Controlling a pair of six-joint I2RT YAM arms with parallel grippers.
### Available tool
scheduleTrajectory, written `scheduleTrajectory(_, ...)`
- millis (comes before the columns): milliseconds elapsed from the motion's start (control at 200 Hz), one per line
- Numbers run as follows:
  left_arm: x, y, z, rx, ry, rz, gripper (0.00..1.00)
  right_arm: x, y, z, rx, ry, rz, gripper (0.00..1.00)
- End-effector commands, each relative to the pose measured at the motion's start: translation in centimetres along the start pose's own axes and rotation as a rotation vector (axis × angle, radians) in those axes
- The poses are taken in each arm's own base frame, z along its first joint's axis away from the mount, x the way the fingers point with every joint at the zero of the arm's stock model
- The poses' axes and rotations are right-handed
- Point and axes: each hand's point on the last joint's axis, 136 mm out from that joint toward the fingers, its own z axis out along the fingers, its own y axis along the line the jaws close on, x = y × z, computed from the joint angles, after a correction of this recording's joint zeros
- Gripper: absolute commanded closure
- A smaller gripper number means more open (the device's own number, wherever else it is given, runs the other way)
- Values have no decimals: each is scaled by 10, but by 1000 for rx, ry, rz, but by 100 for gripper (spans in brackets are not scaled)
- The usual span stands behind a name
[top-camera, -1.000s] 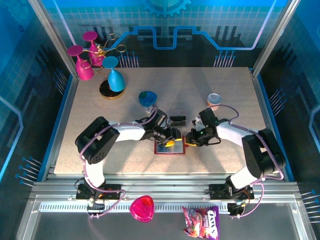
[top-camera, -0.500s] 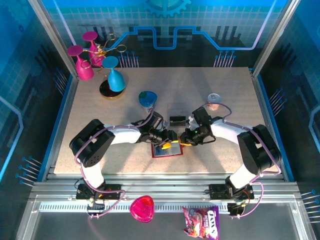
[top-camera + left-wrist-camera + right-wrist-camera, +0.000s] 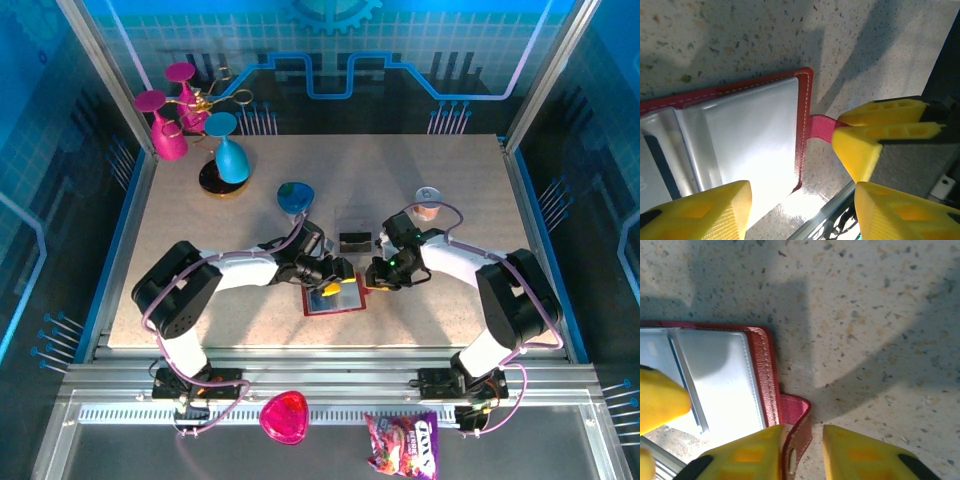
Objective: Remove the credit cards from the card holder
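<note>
Two arms in | left gripper (image 3: 800, 200) apart, nearer: credit cards (image 3: 660, 165) pocketed just under it | right gripper (image 3: 802, 437) part open around card holder (image 3: 755, 125) snap tab (image 3: 797, 425)

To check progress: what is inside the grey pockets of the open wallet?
A thin edge of a blue card peeks from a grey pocket of the wallet. The pocket covers the rest of it; whether a second card is inside cannot be seen.

Robotics lab cell: aluminium framing (image 3: 330, 370), blue circuit-print wall panels (image 3: 400, 40), speckled table (image 3: 460, 180).
</note>
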Motion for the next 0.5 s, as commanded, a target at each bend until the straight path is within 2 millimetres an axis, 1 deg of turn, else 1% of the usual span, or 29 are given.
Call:
scheduleTrajectory(0, -5, -11, -13, 14, -27, 18, 43, 3, -1, -5, 38, 5, -28, 81)
scheduleTrajectory(100, -6, -12, -17, 16, -41, 18, 43, 4, -1, -6, 44, 1, -34, 88)
scheduleTrajectory(220, -9, -12, -22, 17, -50, 18, 43, 3, 1, -10, 36, -10, -38, 93)
scheduleTrajectory(395, -11, -7, -27, -2, -57, 26, 43, 9, -1, -12, 39, -10, -31, 93)
scheduleTrajectory(435, -11, -6, -28, -7, -58, 27, 43, 10, -1, -12, 36, -7, -30, 95)
scheduleTrajectory(495, -12, -4, -30, -12, -60, 27, 43, 13, -2, -13, 36, -1, -28, 96)
